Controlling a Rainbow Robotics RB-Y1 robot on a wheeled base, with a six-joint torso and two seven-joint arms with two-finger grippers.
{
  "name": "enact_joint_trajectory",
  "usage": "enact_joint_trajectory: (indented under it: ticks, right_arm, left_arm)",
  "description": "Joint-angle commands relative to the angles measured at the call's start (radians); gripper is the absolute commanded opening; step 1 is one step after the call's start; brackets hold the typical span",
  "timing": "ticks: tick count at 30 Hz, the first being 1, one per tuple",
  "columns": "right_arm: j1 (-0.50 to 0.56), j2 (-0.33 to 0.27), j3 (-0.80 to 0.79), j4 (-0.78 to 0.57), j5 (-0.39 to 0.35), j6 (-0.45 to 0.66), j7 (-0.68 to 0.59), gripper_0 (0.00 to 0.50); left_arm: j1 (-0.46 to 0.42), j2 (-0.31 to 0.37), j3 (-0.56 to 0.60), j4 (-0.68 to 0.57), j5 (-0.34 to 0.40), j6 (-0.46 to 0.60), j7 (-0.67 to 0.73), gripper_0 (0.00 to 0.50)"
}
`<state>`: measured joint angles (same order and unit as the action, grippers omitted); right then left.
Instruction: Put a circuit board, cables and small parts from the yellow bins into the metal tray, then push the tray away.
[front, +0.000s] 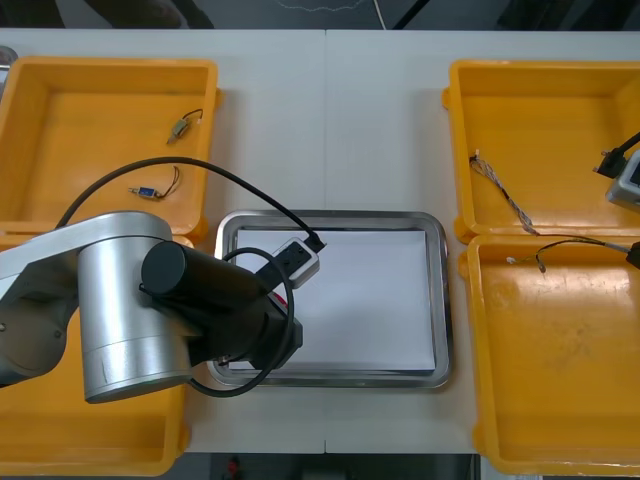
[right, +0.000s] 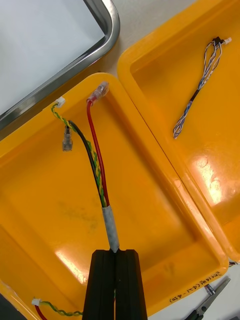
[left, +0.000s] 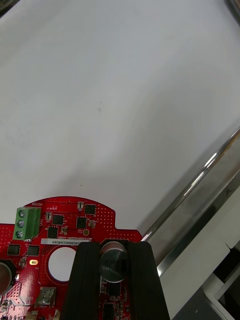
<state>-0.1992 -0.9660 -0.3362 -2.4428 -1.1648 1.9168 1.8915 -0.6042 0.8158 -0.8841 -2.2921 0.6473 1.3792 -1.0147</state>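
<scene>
My left gripper (left: 114, 248) is shut on a round red circuit board (left: 60, 235), its fingers pinching a silver round part on the board. It holds the board over the white inside of the metal tray (front: 440, 290), close to the tray's rim (left: 200, 182). In the front view the left arm (front: 190, 300) covers the tray's left part. My right gripper (right: 115, 252) is shut on the taped end of a red, black and yellow cable (right: 97, 165), which stretches over the near right yellow bin (right: 45, 215). That cable (front: 565, 242) also shows in the front view.
A twisted blue and white cable (front: 505, 195) lies in the far right bin (front: 560, 100). Two small metal parts (front: 183, 124) with short wires lie in the far left bin (front: 80, 110). Another red and yellow cable end (right: 55, 307) lies by the right fingers.
</scene>
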Motion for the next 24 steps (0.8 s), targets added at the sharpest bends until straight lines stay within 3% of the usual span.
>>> enact_joint_trajectory:
  ticks: [1, 17, 18, 20, 21, 22, 23, 24]
  right_arm:
    - [-0.020, -0.019, 0.008, -0.022, -0.010, 0.003, -0.035, 0.000]
    - [-0.022, -0.017, 0.008, -0.022, -0.018, 0.003, -0.035, 0.000]
    - [-0.020, -0.017, 0.008, -0.022, -0.019, 0.003, -0.035, 0.000]
    - [-0.022, -0.017, 0.009, -0.022, -0.019, 0.003, -0.035, 0.000]
    - [-0.020, -0.017, 0.008, -0.022, -0.019, 0.003, -0.035, 0.000]
    - [-0.022, -0.019, 0.008, -0.022, -0.019, 0.003, -0.035, 0.000]
    - [-0.020, -0.017, 0.008, -0.022, -0.021, 0.003, -0.035, 0.000]
    - [-0.022, -0.017, 0.008, -0.022, -0.021, 0.003, -0.035, 0.000]
  left_arm:
    - [-0.032, -0.018, -0.038, 0.033, -0.024, -0.046, 0.065, 0.000]
    - [-0.032, -0.024, -0.116, 0.094, -0.080, -0.128, 0.107, 0.006]
    - [-0.032, -0.024, -0.125, 0.098, -0.086, -0.140, 0.111, 0.057]
    - [-0.032, -0.024, -0.127, 0.108, -0.087, -0.154, 0.116, 0.242]
    - [-0.032, -0.024, -0.130, 0.111, -0.090, -0.160, 0.120, 0.363]
    - [-0.032, -0.024, -0.130, 0.112, -0.093, -0.164, 0.122, 0.444]
    - [-0.032, -0.024, -0.130, 0.112, -0.093, -0.166, 0.123, 0.496]
    - [-0.032, -0.024, -0.130, 0.112, -0.095, -0.169, 0.128, 0.500]
